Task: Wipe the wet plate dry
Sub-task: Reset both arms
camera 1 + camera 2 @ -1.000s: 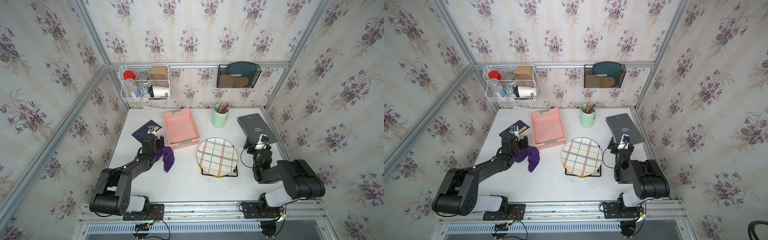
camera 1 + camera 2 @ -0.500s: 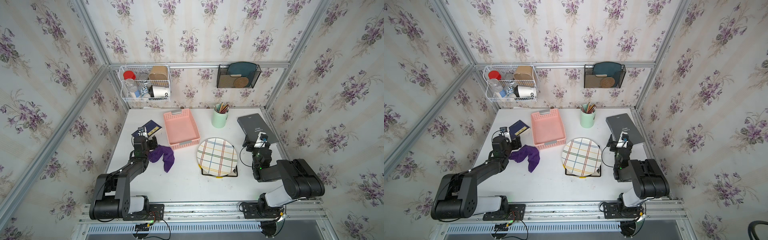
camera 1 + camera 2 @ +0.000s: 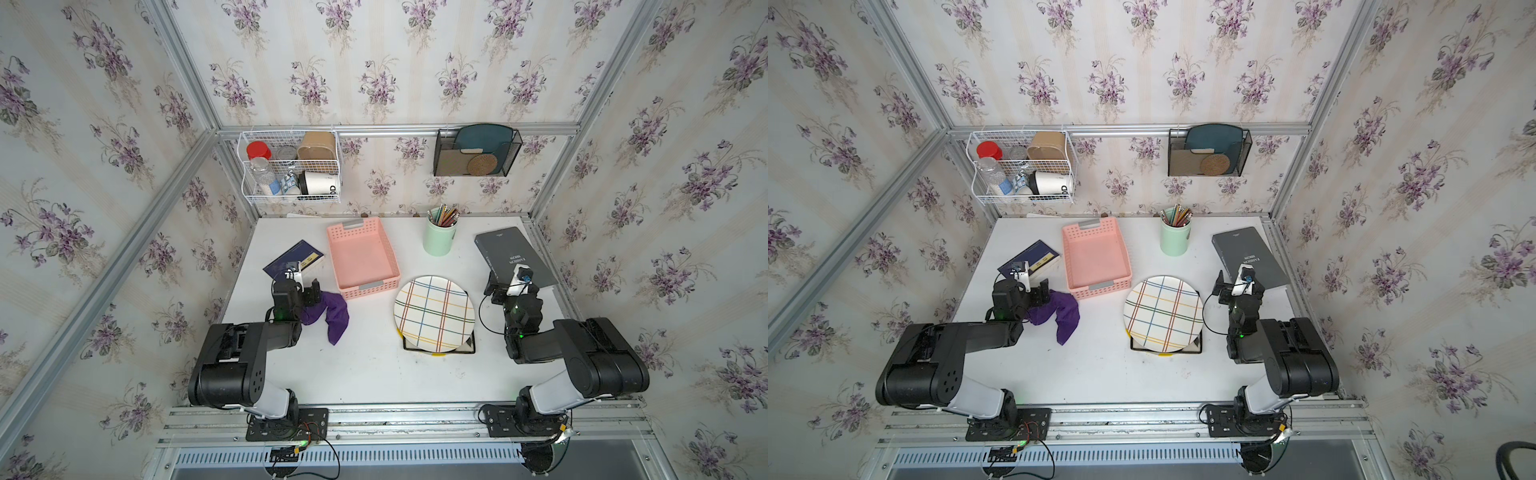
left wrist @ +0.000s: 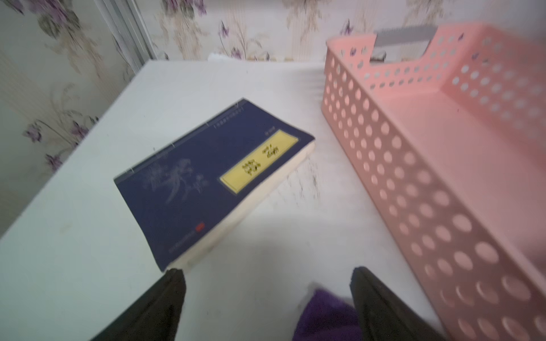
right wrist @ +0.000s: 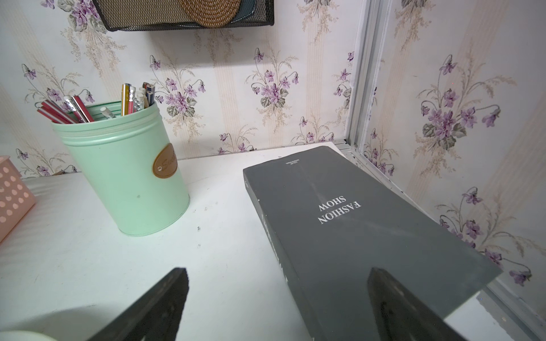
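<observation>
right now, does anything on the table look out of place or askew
The plaid plate rests on a black stand, overhanging it, not flat on the table. The purple cloth lies crumpled beside the pink basket.

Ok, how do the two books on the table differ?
The dark blue softcover book carries a yellow title label; the grey softcover book has only white lettering. The blue book looks smaller than the grey book. The blue book lies beside the pink perforated basket, the grey book near the mint-green pencil tin. Both lie flat, closed, cover up.
</observation>
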